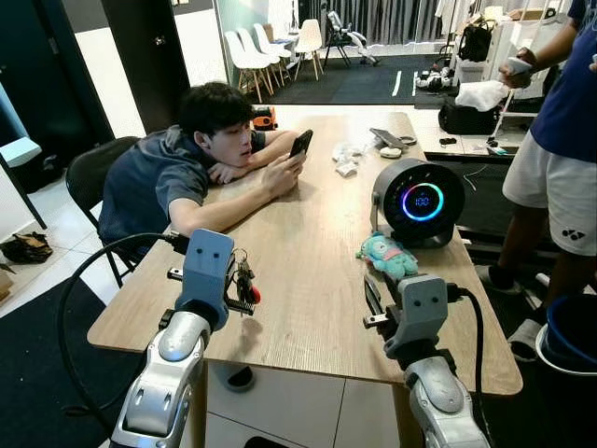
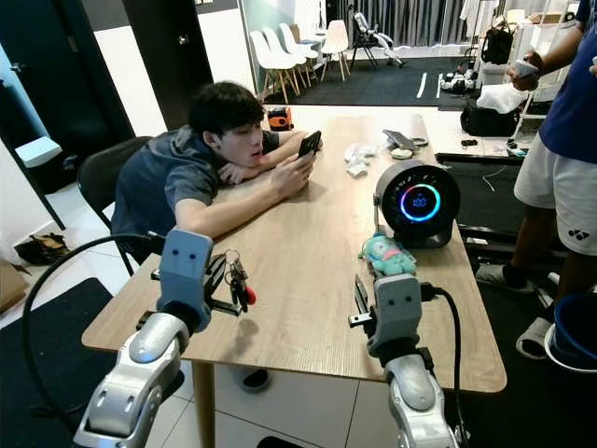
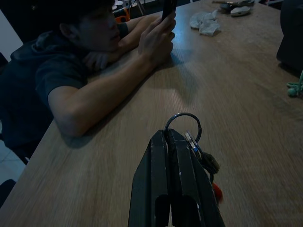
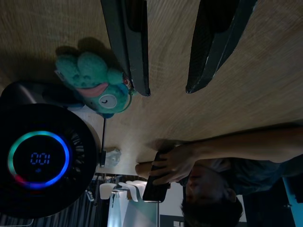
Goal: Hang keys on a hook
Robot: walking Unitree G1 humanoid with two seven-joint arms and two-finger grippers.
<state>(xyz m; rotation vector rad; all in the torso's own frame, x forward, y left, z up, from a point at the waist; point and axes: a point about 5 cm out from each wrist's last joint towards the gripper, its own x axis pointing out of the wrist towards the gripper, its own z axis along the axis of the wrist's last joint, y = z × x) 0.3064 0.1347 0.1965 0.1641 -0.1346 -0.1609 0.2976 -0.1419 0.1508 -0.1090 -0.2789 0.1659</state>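
Meanwhile left hand (image 3: 174, 142) clamps the keys (image 1: 244, 283) above the table (image 1: 308, 252); right hand (image 4: 168, 47) hovers with fingers parted.

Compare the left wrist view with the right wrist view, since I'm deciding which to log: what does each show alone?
Left wrist alone: the left gripper shut on the key ring, with crumpled tissues across the table. Right wrist alone: the right gripper open over the table, the teal plush toy and the round black device with a glowing ring. Both: the wooden table, the seated person, their phone.

An office-like room: a long wooden table (image 1: 308, 271), white chairs (image 1: 270, 47), dark curtains (image 1: 392, 19).
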